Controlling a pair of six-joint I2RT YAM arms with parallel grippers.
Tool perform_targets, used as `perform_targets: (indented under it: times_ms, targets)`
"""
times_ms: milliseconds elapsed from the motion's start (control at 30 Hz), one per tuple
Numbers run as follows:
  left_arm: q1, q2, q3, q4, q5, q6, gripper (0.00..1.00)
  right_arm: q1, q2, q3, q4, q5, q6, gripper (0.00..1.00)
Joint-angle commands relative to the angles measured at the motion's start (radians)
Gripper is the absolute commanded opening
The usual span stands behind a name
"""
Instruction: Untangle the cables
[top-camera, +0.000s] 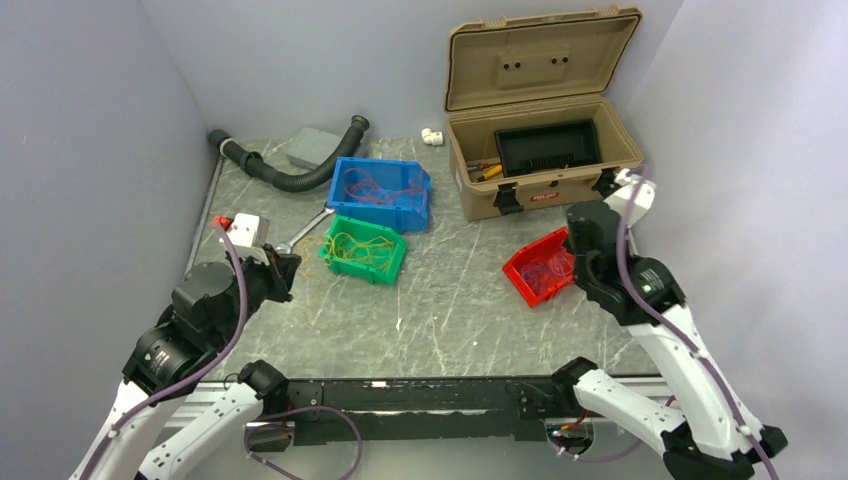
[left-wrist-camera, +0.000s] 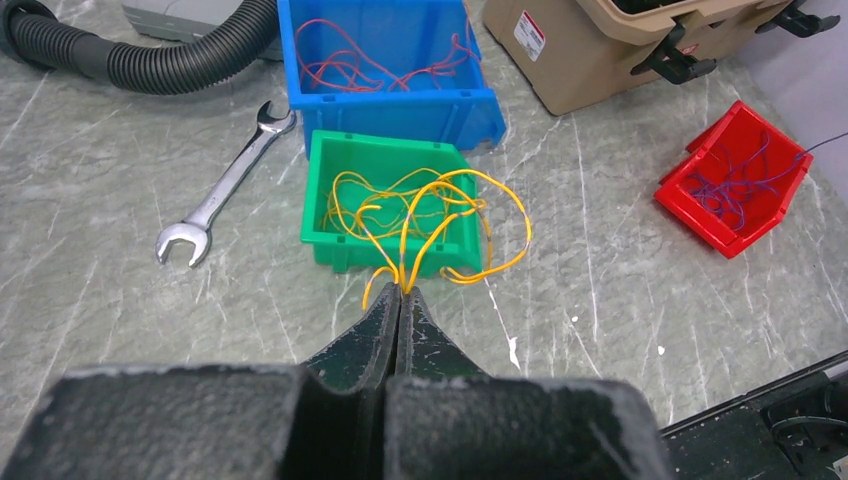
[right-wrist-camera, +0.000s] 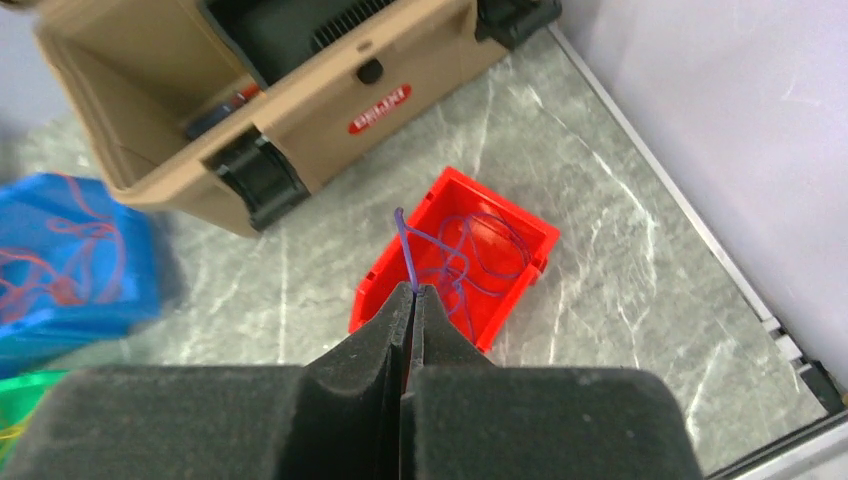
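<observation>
Thin yellow-orange cables (left-wrist-camera: 410, 205) loop out of a green bin (left-wrist-camera: 385, 150) and hang over its front wall. My left gripper (left-wrist-camera: 403, 290) is shut on a few of these strands just in front of the bin. Thin purple cables (right-wrist-camera: 465, 250) lie tangled in a red bin (right-wrist-camera: 525, 275). My right gripper (right-wrist-camera: 413, 290) is shut on one purple strand, pulled up loosely past that bin's right wall. Red cables (left-wrist-camera: 350, 65) lie in a blue bin (left-wrist-camera: 400, 108) behind the green one. In the top view the bins sit at mid-table: green bin (top-camera: 365, 250), blue bin (top-camera: 380, 192), red bin (top-camera: 538, 268).
An open tan toolbox (top-camera: 540, 150) stands at the back right, close behind the red bin. A black corrugated hose (top-camera: 290, 175) curves along the back left. A steel wrench (left-wrist-camera: 215, 195) lies left of the green bin. Grey walls close in on both sides.
</observation>
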Motion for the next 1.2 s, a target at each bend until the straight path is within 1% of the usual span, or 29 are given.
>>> perform_targets:
  times_ms: [0, 67, 133, 233, 367, 500, 600, 833, 967, 1067, 1167]
  targets:
    - [0.004, 0.027, 0.05, 0.046, 0.008, 0.027, 0.0, -0.003, 0.041, -0.085, 0.07, 0.057, 0.047, 0.0]
    - [0.004, 0.036, 0.057, 0.048, 0.005, 0.036, 0.0, -0.008, 0.05, -0.138, 0.108, 0.074, 0.064, 0.0]
    - [0.004, 0.046, 0.061, 0.057, 0.005, 0.046, 0.0, -0.022, 0.054, -0.215, 0.185, 0.056, 0.053, 0.0]
    - [0.005, 0.066, 0.064, 0.072, 0.002, 0.061, 0.0, -0.088, 0.081, -0.293, 0.305, -0.06, 0.008, 0.0]
    - [0.004, 0.103, 0.067, 0.092, 0.007, 0.071, 0.0, -0.218, 0.16, -0.322, 0.355, -0.173, 0.016, 0.0]
    - [0.004, 0.133, 0.06, 0.124, 0.011, 0.082, 0.0, -0.331, 0.206, -0.394, 0.447, -0.281, 0.041, 0.0]
    - [0.004, 0.154, 0.06, 0.14, 0.012, 0.091, 0.0, -0.382, 0.25, -0.431, 0.502, -0.354, 0.059, 0.0]
    - [0.004, 0.184, 0.057, 0.166, 0.026, 0.099, 0.0, -0.398, 0.31, -0.519, 0.591, -0.339, 0.146, 0.0]
    - [0.004, 0.195, 0.055, 0.172, 0.045, 0.1, 0.0, -0.41, 0.368, -0.539, 0.561, -0.288, 0.233, 0.0]
    - [0.004, 0.199, 0.056, 0.172, 0.047, 0.104, 0.0, -0.41, 0.411, -0.54, 0.54, -0.234, 0.274, 0.0]
    - [0.004, 0.2, 0.06, 0.169, 0.041, 0.109, 0.0, -0.411, 0.418, -0.545, 0.553, -0.209, 0.29, 0.0]
